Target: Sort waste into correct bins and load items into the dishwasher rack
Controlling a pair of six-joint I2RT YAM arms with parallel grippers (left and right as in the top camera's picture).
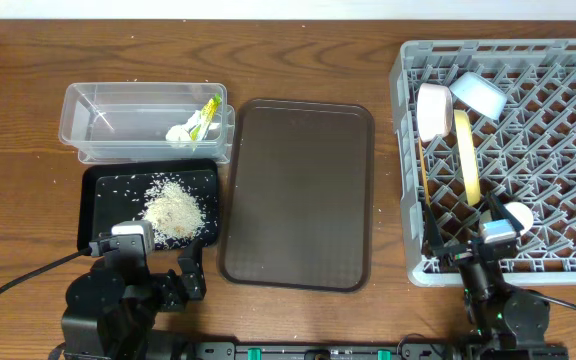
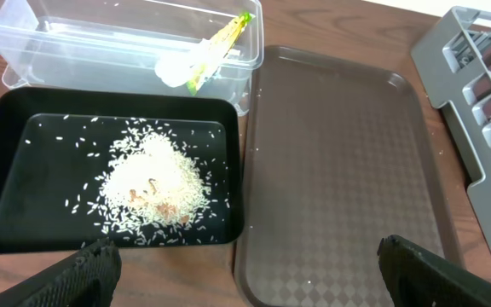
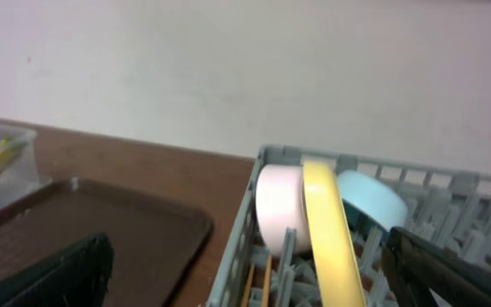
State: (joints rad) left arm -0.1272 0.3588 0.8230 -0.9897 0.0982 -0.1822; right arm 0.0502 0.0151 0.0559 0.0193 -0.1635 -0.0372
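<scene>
The clear tub point(image 1: 98, 118) point(image 2: 75, 51) holds the snack wrapper point(image 1: 209, 110) point(image 2: 220, 41) and the white tissue point(image 1: 180, 132) point(image 2: 174, 72). Rice scraps point(image 1: 175, 208) point(image 2: 152, 183) lie piled in the black tray point(image 1: 103, 195) point(image 2: 7, 170). In the grey rack point(image 1: 548, 150) point(image 3: 237, 247) stand on edge the white bowl point(image 1: 433, 110) point(image 3: 278, 209), yellow plate point(image 1: 467, 155) point(image 3: 329, 230) and blue bowl point(image 1: 479, 94) point(image 3: 369, 200). Chopsticks point(image 3: 258, 286) lie below them, and a small pale cup point(image 1: 516, 214) sits near the rack's front. My left gripper point(image 1: 148, 258) point(image 2: 245, 273) hangs open and empty at the black tray's near edge. My right gripper point(image 1: 465, 228) point(image 3: 245, 273) is open and empty at the rack's front-left corner.
A large dark brown serving tray point(image 1: 298, 195) point(image 2: 339, 153) point(image 3: 101, 230) lies bare between the bins and the rack. A few stray rice grains dot the wooden table beside it. The arms' bases stand along the near table edge.
</scene>
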